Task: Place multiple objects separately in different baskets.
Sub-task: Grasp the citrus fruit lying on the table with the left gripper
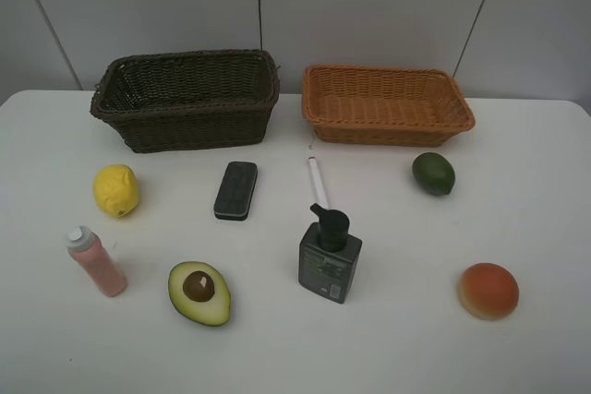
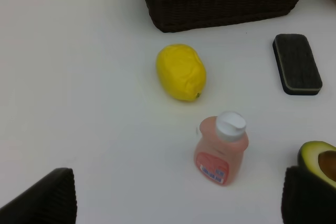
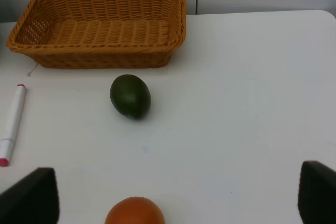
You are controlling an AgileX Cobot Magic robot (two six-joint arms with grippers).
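On the white table, a dark brown basket (image 1: 185,99) and an orange-tan basket (image 1: 388,103) stand at the back, both empty. In front lie a lemon (image 1: 115,189), black eraser (image 1: 235,190), white marker (image 1: 317,182), dark green fruit (image 1: 433,173), dark pump bottle (image 1: 330,256), pink bottle (image 1: 96,262), halved avocado (image 1: 199,292) and orange-red fruit (image 1: 488,290). Neither gripper shows in the exterior view. My left gripper (image 2: 178,200) is open and empty above the pink bottle (image 2: 221,148) and lemon (image 2: 181,72). My right gripper (image 3: 173,195) is open and empty above the orange-red fruit (image 3: 135,212).
A grey panelled wall rises behind the baskets. The table's (image 1: 545,219) back edge runs just behind them. The eraser (image 2: 296,64) and avocado (image 2: 320,161) show at the edge of the left wrist view, and the marker (image 3: 12,123) and green fruit (image 3: 130,95) in the right.
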